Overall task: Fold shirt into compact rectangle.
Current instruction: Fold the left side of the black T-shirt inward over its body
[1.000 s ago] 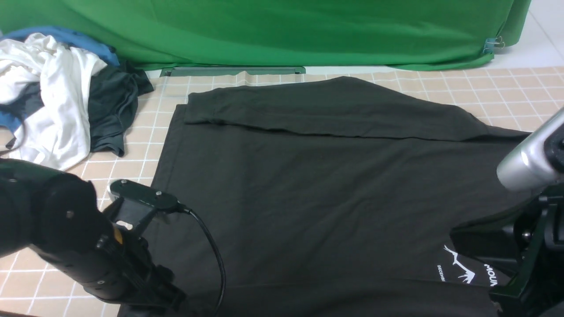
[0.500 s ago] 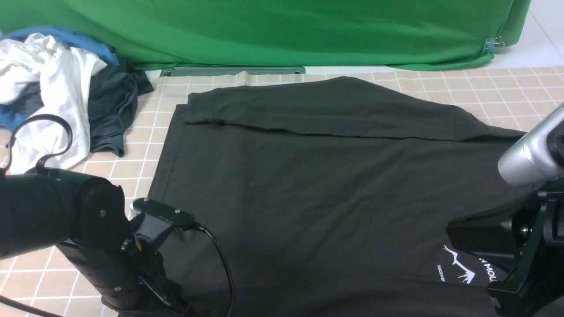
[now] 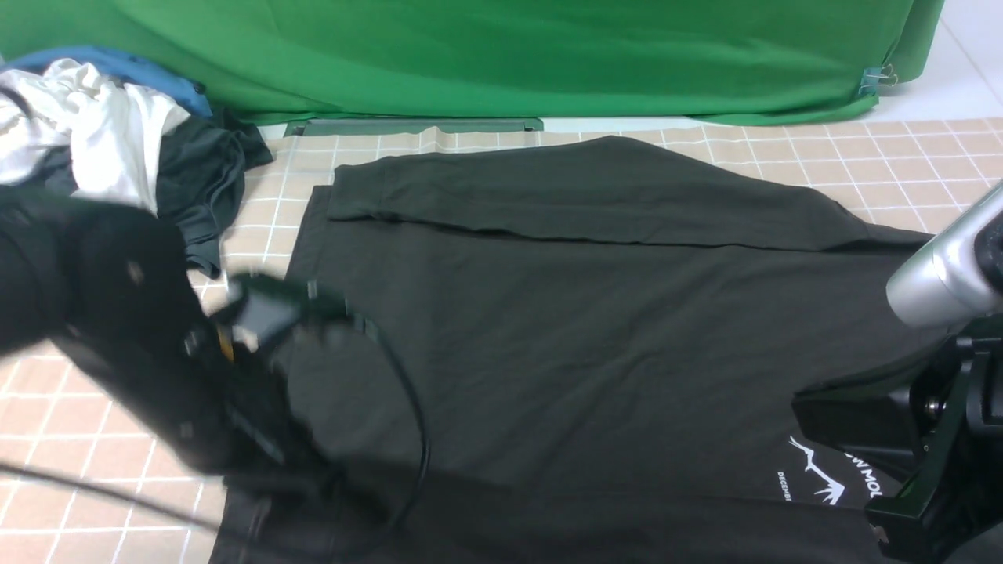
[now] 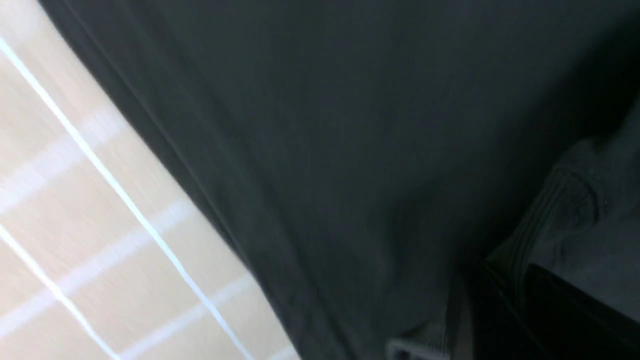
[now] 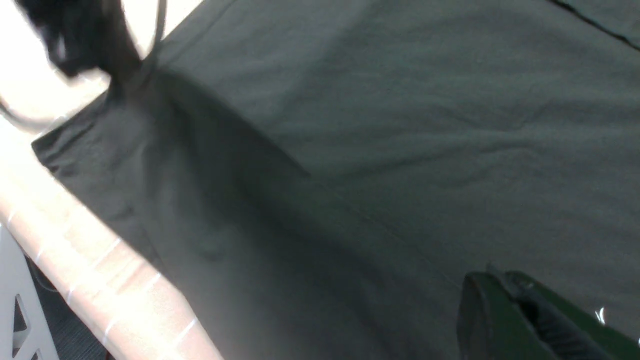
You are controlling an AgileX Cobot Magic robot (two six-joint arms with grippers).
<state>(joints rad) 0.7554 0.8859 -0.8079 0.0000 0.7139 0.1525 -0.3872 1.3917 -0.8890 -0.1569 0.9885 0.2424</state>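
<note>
The black shirt [image 3: 595, 313] lies spread on the checked table, one sleeve folded across its far edge. Its white mountain logo [image 3: 819, 474] shows at the near right. My left gripper [image 4: 515, 300] is shut on a ribbed edge of the shirt [image 4: 555, 215]. In the front view that arm is motion-blurred over the shirt's near left side, and its gripper [image 3: 305, 478] is hard to make out. My right gripper [image 5: 492, 280] has its tips together, hovering empty over the shirt [image 5: 400, 125] near the logo. It shows at the right edge [image 3: 807, 415]. A raised fold runs between the two grippers.
A heap of white, blue and dark clothes [image 3: 102, 172] lies at the far left. A green backdrop [image 3: 509, 55] hangs behind the table. The left arm's cable [image 3: 415, 439] loops over the shirt. The table's near edge [image 5: 100, 280] drops off beside the shirt's corner.
My left arm dipped, then swung up and away from the near edge, now blurred, lifting the shirt's near left part. The right gripper has hardly moved.
</note>
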